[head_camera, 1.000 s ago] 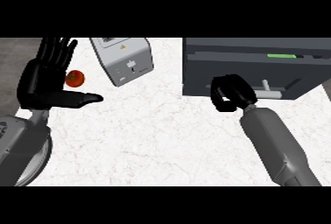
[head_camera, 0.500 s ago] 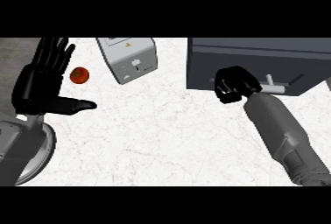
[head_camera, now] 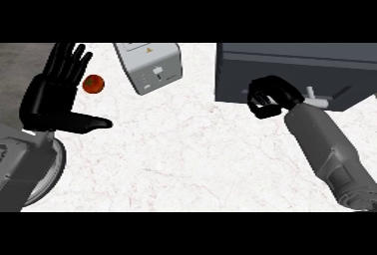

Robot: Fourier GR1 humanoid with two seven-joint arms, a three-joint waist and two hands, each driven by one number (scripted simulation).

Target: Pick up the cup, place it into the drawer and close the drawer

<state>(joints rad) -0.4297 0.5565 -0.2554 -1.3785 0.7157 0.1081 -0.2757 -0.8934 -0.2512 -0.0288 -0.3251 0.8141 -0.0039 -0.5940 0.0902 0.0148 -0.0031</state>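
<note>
Pressing against the front of the dark grey drawer unit (head_camera: pixel 294 69), the right hand (head_camera: pixel 269 97) is sitting with its fingers curled in, and I cannot make out anything held inside them. Just beyond those curled fingers a pale handle (head_camera: pixel 318 99) is sticking out of the drawer front. The cup itself is showing nowhere; judging by the nearly flush front, it is probably already inside, though that is only my guess.

What is worrying me is the contact point. Those knuckles are meeting the front a little to the left of its middle, so a push from there could skew the drawer and jam it short of closed. Fingers could also catch on the handle just past them.

The left hand (head_camera: pixel 55 94) is resting upright at the left edge, fingers straight and spread, thumb jutting sideways. A small red tomato (head_camera: pixel 94 83) is lying just beside those fingertips, and any sweep of that arm could knock it rolling.

Further from the fingers, a light grey appliance (head_camera: pixel 151 67) is standing tilted, carrying a small orange warning triangle and a dark pictogram; no writing on it is legible to me.
</note>
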